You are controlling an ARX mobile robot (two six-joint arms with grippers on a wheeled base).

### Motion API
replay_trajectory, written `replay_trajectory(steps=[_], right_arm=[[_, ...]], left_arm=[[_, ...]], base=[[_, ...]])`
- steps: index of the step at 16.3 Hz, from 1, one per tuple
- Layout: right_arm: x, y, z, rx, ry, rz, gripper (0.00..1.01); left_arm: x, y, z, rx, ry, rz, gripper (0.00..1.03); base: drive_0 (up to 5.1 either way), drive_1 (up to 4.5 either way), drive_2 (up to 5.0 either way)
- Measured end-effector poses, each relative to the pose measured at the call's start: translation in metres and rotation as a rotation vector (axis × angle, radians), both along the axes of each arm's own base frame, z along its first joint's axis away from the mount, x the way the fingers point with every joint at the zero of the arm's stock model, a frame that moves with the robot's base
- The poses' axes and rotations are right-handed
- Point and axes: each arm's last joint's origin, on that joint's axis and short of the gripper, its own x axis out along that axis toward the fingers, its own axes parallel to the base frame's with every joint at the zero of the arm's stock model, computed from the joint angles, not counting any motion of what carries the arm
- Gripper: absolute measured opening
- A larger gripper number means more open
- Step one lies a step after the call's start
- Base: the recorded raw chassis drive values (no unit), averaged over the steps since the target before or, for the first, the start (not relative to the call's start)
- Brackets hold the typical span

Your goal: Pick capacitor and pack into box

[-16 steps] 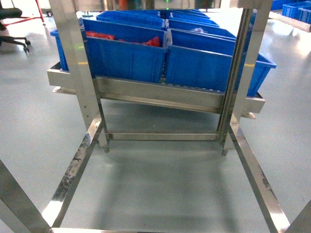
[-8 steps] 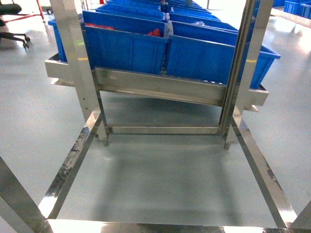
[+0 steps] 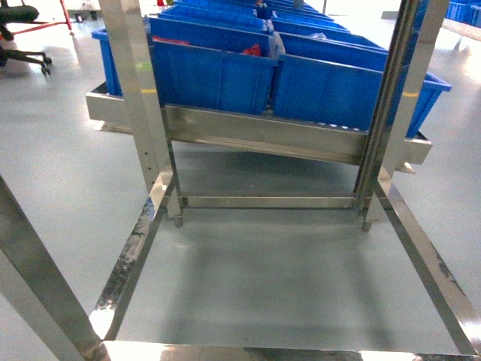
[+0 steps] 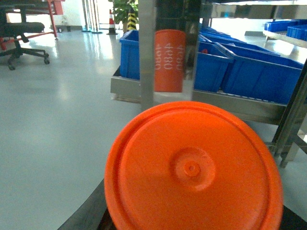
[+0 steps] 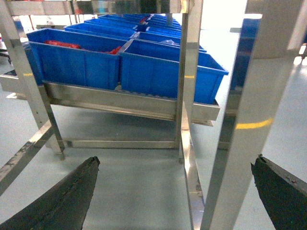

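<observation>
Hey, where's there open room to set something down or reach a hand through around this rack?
The grey floor between the steel rails, under the shelf, is bare. Open floor also lies left of the rack toward the chair. The shelf itself is packed with blue bins edge to edge. The right gripper is open.

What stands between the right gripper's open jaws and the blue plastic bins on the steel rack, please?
Two polished steel rack uprights rise between the right gripper and the blue plastic bins, one in the middle of the right wrist view and one close on the right.
</observation>
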Motion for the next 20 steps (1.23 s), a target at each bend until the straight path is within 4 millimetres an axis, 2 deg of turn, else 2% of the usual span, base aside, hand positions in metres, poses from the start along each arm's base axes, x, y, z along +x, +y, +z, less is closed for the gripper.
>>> replay_trajectory(steps=[8, 20], right_arm=[[0.0, 0.0, -0.0003, 0.0, 0.003, 0.0, 0.98], [0.0, 0.0, 0.0, 0.0, 0.0, 0.001, 0.98]], left_arm=[[0.0, 0.0, 0.0001, 0.0, -0.001, 0.001, 0.44], [0.0, 0.0001, -0.0003, 0.0, 0.003, 0.002, 0.44]], base=[[0.0, 0.0, 0.0], [-4.9, 2.57, 2.6]])
